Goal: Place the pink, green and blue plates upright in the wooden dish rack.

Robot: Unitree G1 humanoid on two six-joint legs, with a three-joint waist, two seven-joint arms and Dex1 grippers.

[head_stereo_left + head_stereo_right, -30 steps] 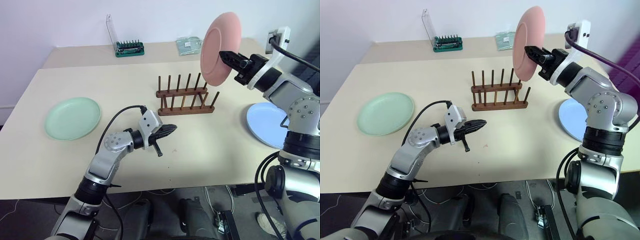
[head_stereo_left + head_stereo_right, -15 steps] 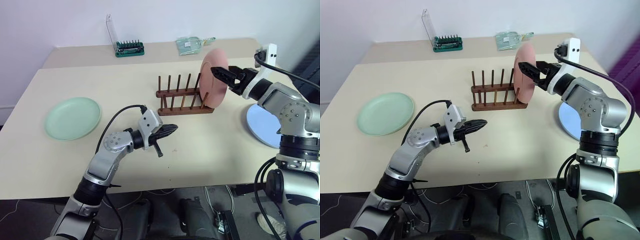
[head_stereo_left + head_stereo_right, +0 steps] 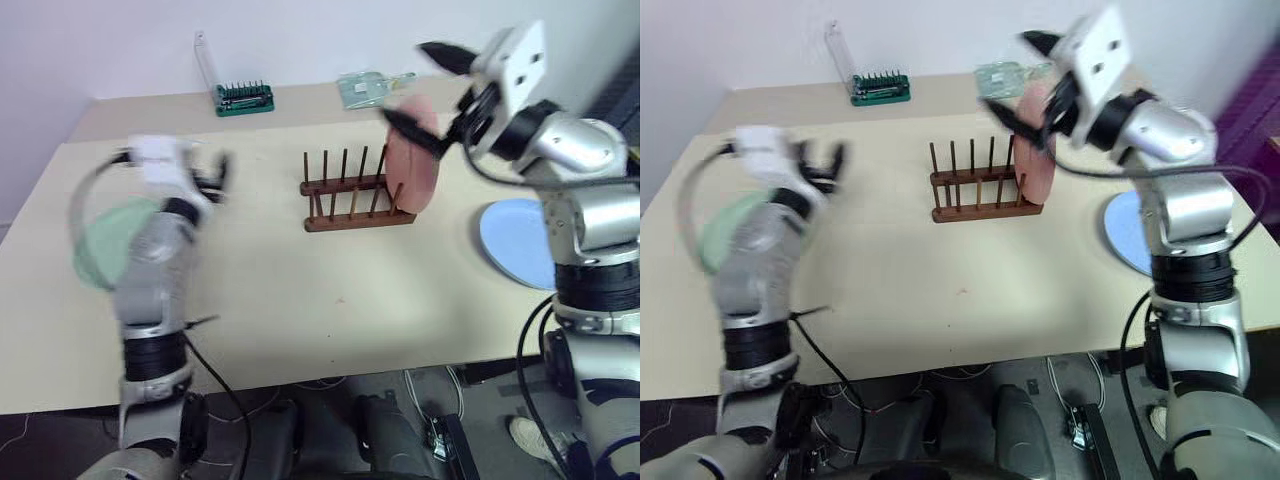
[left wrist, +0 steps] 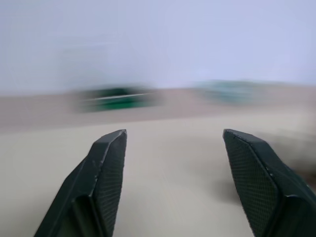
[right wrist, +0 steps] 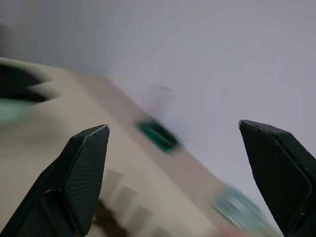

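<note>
The pink plate (image 3: 413,170) stands on edge at the right end of the wooden dish rack (image 3: 350,192), mid-table. My right gripper (image 3: 428,90) hangs open just above the plate, apart from it, and its wide-spread fingers (image 5: 86,168) hold nothing. The green plate (image 3: 100,245) lies flat at the table's left, partly hidden behind my left arm. My left gripper (image 3: 212,172) is raised beside it, blurred; the left wrist view shows its fingers (image 4: 106,163) spread and empty. The blue plate (image 3: 512,240) lies flat at the right edge, behind my right arm.
A green screwdriver-bit case (image 3: 245,97) with a clear lid raised stands at the back of the table. A clear plastic item (image 3: 365,88) lies at the back, behind the rack. The table's front edge runs close below my arms.
My right gripper let go of the pink plate, which now stands in the rack, and rose above it. My left arm swung up and to the left toward the green plate and its gripper opened.
</note>
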